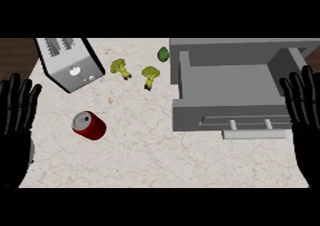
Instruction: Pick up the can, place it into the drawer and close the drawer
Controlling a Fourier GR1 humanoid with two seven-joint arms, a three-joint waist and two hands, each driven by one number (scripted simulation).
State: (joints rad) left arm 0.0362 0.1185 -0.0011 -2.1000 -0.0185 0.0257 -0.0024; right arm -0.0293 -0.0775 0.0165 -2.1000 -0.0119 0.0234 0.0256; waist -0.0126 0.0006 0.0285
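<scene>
Red metal can (89, 126) standing on marble counter (162, 159), no readable label, well left of open grey drawer (231, 84). Left hand (11, 128) and right hand (309, 119) resting at edges, fingers straight, holding nothing.

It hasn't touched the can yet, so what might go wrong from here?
The red can stands upright on the counter, so it may tip over when fingers touch it. The drawer sits well to its right, making for a long carry. The two broccoli pieces nearby could get knocked. Both hands rest open at the edges.
</scene>
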